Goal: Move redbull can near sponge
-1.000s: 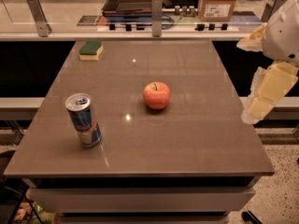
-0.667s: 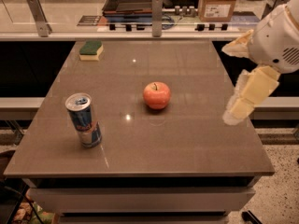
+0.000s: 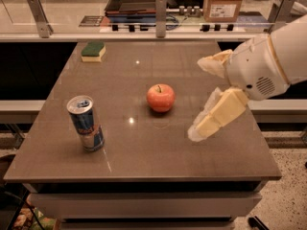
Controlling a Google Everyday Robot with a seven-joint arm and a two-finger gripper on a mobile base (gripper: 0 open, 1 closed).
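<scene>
Redbull can (image 3: pixel 86 123) stands upright near the front left corner of the brown table (image 3: pixel 144 152), its silver top showing, with nothing touching it. Across the table on the right side, the gripper (image 3: pixel 196 98) hangs in the air above the surface on the end of a white arm that comes in from the right edge; its two pale fingers are spread wide, one finger (image 3: pixel 218 116) reaching down and forward toward the table, the other higher up and pointing left, with nothing between them. A red apple (image 3: pixel 160 97) sits around the middle of the table, between the can and the gripper and touching neither. Farther back, the sponge (image 3: pixel 93 51) lies flat near the far left corner, green side up, well apart from the can. Beyond the far edge runs a metal rail, and behind it stands a cardboard box (image 3: pixel 223 1)
</scene>
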